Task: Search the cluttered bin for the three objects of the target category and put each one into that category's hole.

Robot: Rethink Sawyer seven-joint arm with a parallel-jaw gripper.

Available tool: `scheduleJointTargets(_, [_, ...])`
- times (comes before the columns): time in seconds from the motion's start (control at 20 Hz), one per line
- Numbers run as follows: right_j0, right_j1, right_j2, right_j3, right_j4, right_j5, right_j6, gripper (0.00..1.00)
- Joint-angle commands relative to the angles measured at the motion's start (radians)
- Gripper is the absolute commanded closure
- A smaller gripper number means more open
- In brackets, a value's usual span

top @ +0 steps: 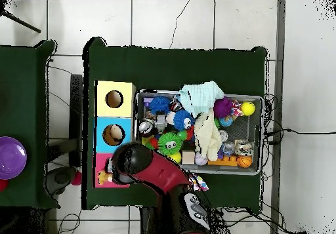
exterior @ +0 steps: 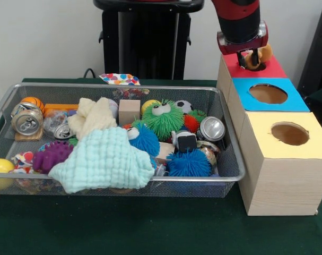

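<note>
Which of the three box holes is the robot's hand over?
The red hole, farthest back; the gripper hangs over it. The blue hole and yellow hole sit uncovered.

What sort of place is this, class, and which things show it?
Probably a robotics lab: a red and black robot arm over a pale wooden sorting box, a silver wire-mesh bin of toys, cables on tiled floor.

My gripper [exterior: 249, 57] hangs over the far hole [exterior: 254, 66] of the box [exterior: 280, 180], a toy [exterior: 263, 54] between its fingers. In the front view the box stands right of the bin [exterior: 232, 175], touching it. In the bin, a cloth [exterior: 103, 159] lies at the front, a can [exterior: 27, 121] far left
</note>
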Motion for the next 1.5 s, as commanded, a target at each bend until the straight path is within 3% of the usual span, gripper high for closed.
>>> scheduleJointTargets(0.05, [-0.018,0.017,-0.061,-0.105,-0.086,0.014,0.195,0.00])
scheduleJointTargets(0.7, [0.009,0.015,-0.154,-0.258,-0.192,0.070,0.234,0.00])
scheduleJointTargets(1.5, [0.011,0.011,-0.159,-0.269,-0.165,0.032,0.244,0.00])
